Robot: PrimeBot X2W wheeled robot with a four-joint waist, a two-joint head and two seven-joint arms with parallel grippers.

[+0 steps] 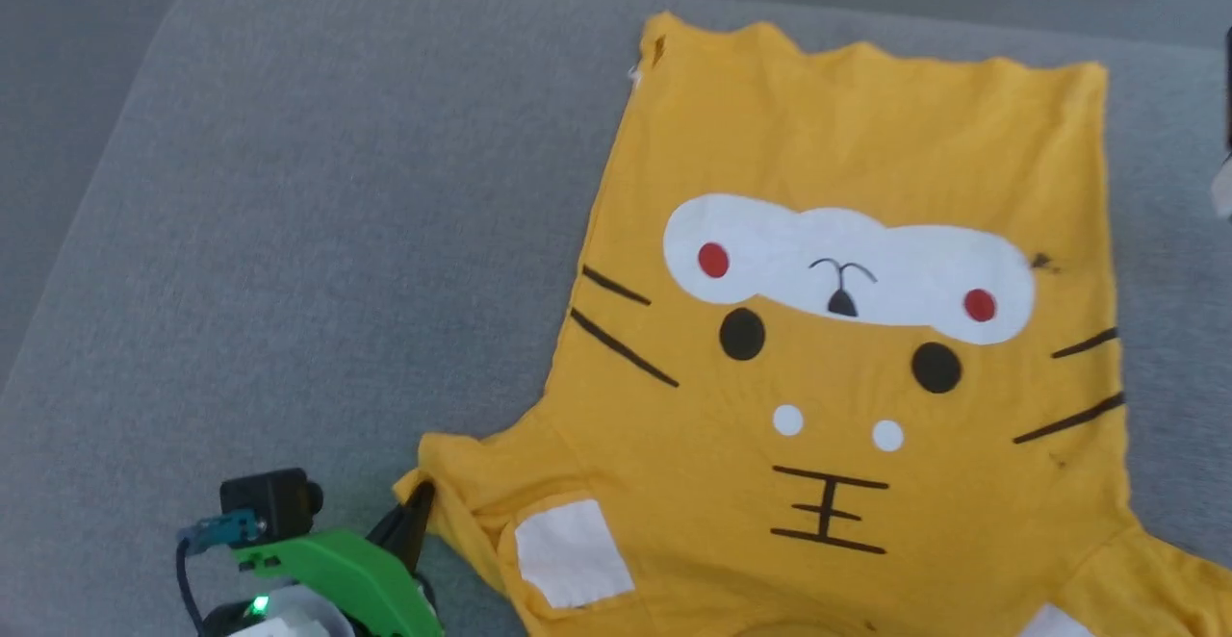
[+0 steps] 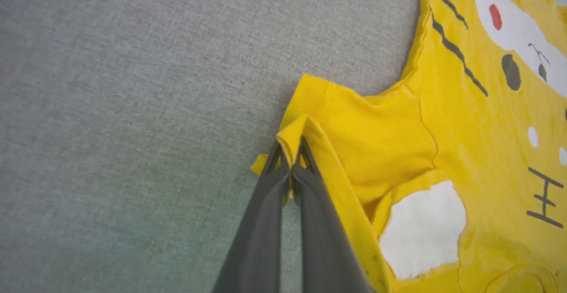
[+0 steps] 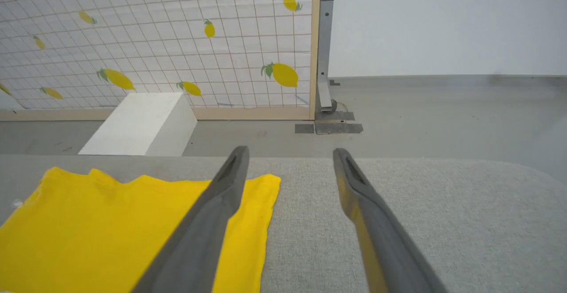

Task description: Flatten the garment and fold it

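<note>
The yellow garment [image 1: 847, 329] lies spread print-side up on the grey padded surface [image 1: 318, 252], its hem toward the far edge. White patches, red dots and dark stripes show on it. At the near left, my left gripper [image 1: 416, 512] is shut on the edge of the garment's left sleeve [image 2: 310, 120], which is pinched up into a small fold between the fingertips [image 2: 290, 151]. My right gripper [image 3: 290, 153] hangs open above the surface near the garment's far right hem corner [image 3: 261, 186], with nothing between its fingers.
A white box [image 3: 141, 125] stands on the floor beyond the surface's far edge. Behind it rises a gridded screen printed with lemons [image 3: 155, 40], with a metal post [image 3: 325, 54] at its end. Bare grey surface extends to the left of the garment.
</note>
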